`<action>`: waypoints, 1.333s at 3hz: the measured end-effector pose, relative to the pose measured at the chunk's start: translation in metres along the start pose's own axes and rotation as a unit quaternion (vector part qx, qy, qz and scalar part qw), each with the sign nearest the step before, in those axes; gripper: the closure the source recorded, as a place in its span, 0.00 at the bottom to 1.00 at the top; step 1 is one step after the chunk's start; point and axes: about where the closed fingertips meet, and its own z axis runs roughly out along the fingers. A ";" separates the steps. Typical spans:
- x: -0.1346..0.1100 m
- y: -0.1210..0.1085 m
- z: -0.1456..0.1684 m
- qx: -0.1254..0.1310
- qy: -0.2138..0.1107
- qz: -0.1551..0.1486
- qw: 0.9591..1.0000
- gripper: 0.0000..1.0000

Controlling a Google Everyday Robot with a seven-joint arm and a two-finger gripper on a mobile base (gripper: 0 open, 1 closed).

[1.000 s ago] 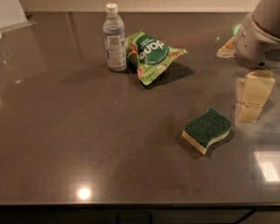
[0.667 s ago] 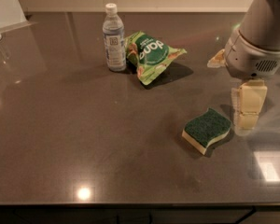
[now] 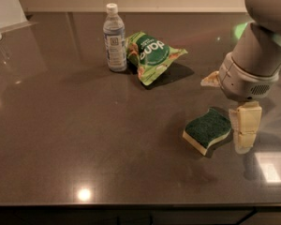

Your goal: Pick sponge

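Camera view: sponge (image 3: 208,129) lies flat on worktop (image 3: 84,125), front edge not far off. Claw (image 3: 247,125) hangs low just right of sponge; wide or narrow, can't tell. Bottle (image 3: 114,39) & snack bag (image 3: 152,55) well behind sponge. Open worktop left of sponge.

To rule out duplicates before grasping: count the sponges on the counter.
1. The sponge lies right of centre on the counter, just left of the tool, which hangs beside it. The arm may hide others.

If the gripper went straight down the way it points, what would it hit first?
Likely the tabletop just right of the sponge, where the gripper hangs; depth is unclear, so it might clip the sponge's edge.
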 end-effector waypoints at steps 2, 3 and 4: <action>-0.001 0.003 0.031 -0.013 -0.016 0.001 1.000 0.25; 0.000 0.002 0.037 -0.018 -0.017 0.005 1.000 0.47; -0.001 -0.003 0.032 -0.018 -0.018 0.011 1.000 0.71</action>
